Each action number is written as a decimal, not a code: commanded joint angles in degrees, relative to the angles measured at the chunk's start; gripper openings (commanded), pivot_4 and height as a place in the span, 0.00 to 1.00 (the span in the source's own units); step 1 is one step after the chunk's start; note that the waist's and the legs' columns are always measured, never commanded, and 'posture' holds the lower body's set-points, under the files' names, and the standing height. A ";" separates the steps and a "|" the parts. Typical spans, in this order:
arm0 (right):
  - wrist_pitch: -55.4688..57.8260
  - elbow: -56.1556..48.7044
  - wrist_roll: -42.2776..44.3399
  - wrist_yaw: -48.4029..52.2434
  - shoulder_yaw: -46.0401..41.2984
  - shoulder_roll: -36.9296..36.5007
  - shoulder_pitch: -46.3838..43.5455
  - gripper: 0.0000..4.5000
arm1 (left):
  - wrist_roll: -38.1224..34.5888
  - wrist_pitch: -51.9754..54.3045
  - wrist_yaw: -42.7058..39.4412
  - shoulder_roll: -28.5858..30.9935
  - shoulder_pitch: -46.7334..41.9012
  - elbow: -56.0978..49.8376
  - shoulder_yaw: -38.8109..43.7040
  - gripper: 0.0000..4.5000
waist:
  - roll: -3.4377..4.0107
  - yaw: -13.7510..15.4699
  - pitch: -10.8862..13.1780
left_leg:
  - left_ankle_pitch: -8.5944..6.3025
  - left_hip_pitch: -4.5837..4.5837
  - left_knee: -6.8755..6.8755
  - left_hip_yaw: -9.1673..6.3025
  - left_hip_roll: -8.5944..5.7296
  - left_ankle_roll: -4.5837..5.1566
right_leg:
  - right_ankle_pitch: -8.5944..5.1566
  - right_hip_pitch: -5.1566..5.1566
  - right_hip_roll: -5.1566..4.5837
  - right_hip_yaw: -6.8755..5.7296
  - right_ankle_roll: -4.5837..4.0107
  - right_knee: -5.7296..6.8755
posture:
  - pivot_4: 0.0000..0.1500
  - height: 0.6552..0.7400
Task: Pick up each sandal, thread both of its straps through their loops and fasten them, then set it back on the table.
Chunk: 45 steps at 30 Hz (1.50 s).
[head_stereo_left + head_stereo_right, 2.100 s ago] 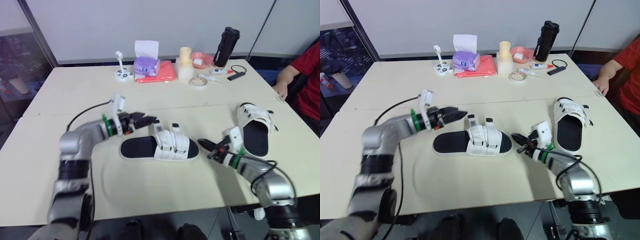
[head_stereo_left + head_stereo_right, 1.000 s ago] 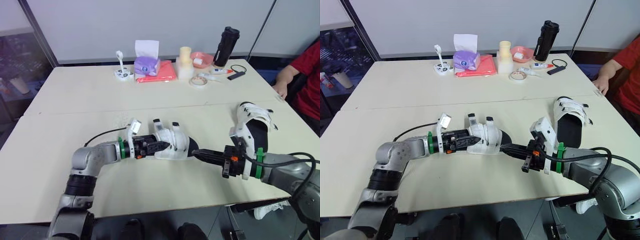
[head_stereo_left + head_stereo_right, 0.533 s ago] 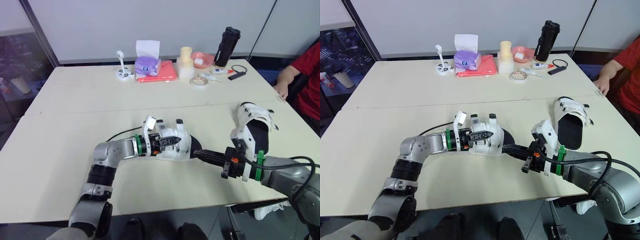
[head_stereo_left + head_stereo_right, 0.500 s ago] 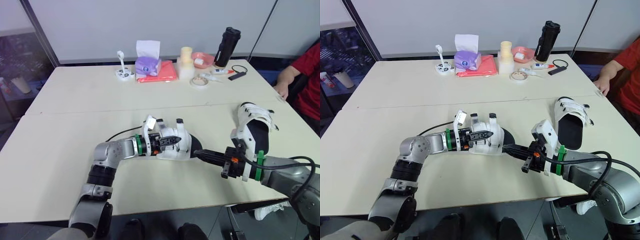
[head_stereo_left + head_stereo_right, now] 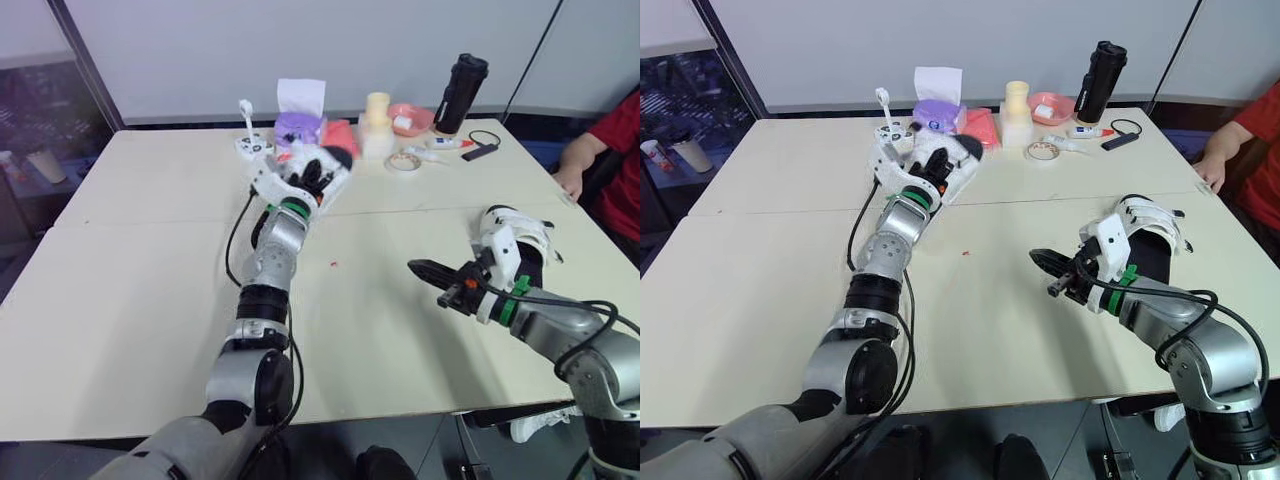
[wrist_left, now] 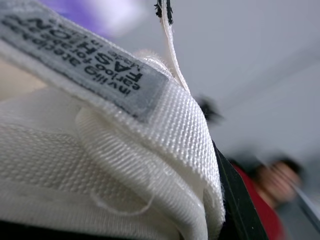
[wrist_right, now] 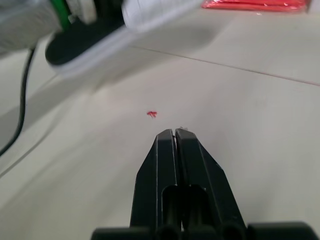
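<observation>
The white sandal with a black footbed (image 5: pixel 332 186) is lifted off the cream table (image 5: pixel 130 300), pinched in the left gripper (image 5: pixel 308 172) at the end of the outstretched left arm, over the table's far half and just in front of a purple tissue box (image 5: pixel 297 127). The left wrist view adds what the head views cannot: the sandal's woven strap pressed against a black finger (image 6: pixel 235 200), a grey printed label and a loose strap end. The right wrist view shows the right gripper (image 7: pixel 175 133) with its jaws pressed together on nothing, low over the tabletop near a small red speck (image 7: pixel 151 114). A second white sandal (image 5: pixel 520 240) lies near the table's right edge, partly covered by the right arm. Bare tabletop spreads between the two arms and toward the near edge. A person's red sleeve (image 5: pixel 612 130) is cut off at the right border.
</observation>
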 commanded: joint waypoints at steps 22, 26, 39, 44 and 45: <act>-1.12 -2.95 -1.74 1.79 1.50 0.39 2.31 0.00 | 2.49 23.88 12.03 0.43 2.30 -4.29 -4.27 0.99 | 0.01 0.35 0.00 | -0.05 0.02 0.19 0.00 -0.11 0.10 | 0.02 0.00 -0.06 0.05 0.14 0.27 | 1.00 1.00; -1.83 -1.92 -2.52 2.67 1.83 0.23 2.42 0.00 | 2.40 46.50 17.07 5.42 12.16 -28.26 -11.31 0.99 | 0.06 -0.78 -0.03 | -0.05 0.04 0.17 -0.03 -0.08 0.10 | 0.01 0.01 -0.05 0.08 0.15 0.29 | 1.00 1.00; -5.30 3.96 -4.57 9.20 -0.44 -2.89 2.55 0.00 | 6.69 53.28 -16.59 43.31 24.84 -67.08 -33.45 0.99 | 0.16 -1.78 -0.05 | 0.04 0.17 0.21 0.08 -0.05 -0.07 | -0.01 -0.07 0.02 0.20 0.11 0.71 | 1.00 1.00; -5.97 6.02 -3.79 13.11 -1.09 -4.72 2.74 0.00 | 2.44 51.54 -26.48 50.16 34.91 -69.85 -28.35 0.99 | 0.30 -1.79 -0.07 | 0.03 0.21 0.13 0.12 0.02 -0.05 | -0.05 -0.06 0.00 0.22 0.03 0.63 | 1.00 1.00; -5.81 5.98 -3.52 13.78 -1.14 -4.86 2.98 0.00 | 1.30 51.35 -26.66 49.57 36.86 -70.73 -26.54 0.99 | 0.26 -1.79 -0.04 | 0.03 0.21 0.14 0.11 0.04 -0.04 | -0.06 -0.06 0.00 0.22 0.02 0.63 | 1.00 1.00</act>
